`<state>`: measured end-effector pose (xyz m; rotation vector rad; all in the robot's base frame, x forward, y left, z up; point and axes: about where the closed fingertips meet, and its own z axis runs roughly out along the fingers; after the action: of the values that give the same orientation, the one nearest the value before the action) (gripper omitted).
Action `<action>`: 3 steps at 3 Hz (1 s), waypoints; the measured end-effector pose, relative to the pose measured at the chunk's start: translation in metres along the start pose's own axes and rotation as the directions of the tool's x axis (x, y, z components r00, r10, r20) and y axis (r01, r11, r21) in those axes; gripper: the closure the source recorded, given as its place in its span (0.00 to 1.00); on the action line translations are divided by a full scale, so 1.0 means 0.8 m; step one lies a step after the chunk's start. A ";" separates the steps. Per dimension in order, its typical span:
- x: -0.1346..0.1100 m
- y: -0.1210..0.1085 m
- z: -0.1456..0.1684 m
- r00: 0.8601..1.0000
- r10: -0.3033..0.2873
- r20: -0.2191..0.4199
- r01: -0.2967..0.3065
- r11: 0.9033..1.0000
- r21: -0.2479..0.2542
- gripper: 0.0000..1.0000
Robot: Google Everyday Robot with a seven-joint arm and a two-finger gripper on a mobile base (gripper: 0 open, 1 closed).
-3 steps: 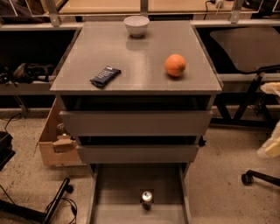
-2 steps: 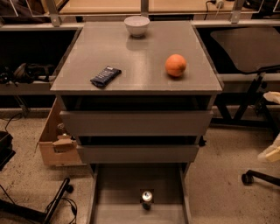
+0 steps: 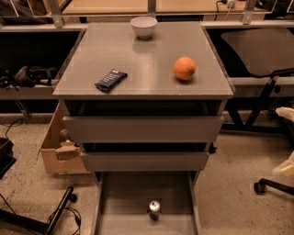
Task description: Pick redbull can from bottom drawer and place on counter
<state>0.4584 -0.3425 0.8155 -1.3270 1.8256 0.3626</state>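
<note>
Speckled flooring (image 3: 234, 183) surrounds a grey drawer cabinet at mid-frame, with a pale wooden tabletop (image 3: 110, 5) running along the top edge behind it. On the cabinet's grey counter (image 3: 142, 64) sit a white bowl (image 3: 143, 26) at the far edge, an orange (image 3: 184, 68) toward the right and a flat dark blue snack packet (image 3: 110, 80) toward the left, all well apart from one another. Below, the top drawer (image 3: 142, 129) and middle drawer (image 3: 144, 160) stand slightly pulled out, overhanging the back of the bottom drawer (image 3: 124, 197), which is drawn fully open at the lower centre of the frame. The redbull can (image 3: 154, 209) stands upright on that drawer's floor, near the front and alone, with open space directly above it. An open cardboard box (image 3: 59, 151) rests against the cabinet's left side, dark cables (image 3: 64, 211) trail at lower left, and a chair caster (image 3: 259, 187) shows at lower right. The claw pokes in at the right edge of the frame, spread fully open.
</note>
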 end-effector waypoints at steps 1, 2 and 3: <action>0.000 0.000 0.000 1.000 0.000 0.000 0.000 1.000 0.000 0.00; 0.008 0.016 0.038 0.999 0.007 0.040 -0.007 1.000 -0.006 0.00; 0.041 0.060 0.130 0.984 0.058 0.166 -0.054 0.998 -0.033 0.00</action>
<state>0.4596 -0.2772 0.7159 -1.2277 1.7250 0.5162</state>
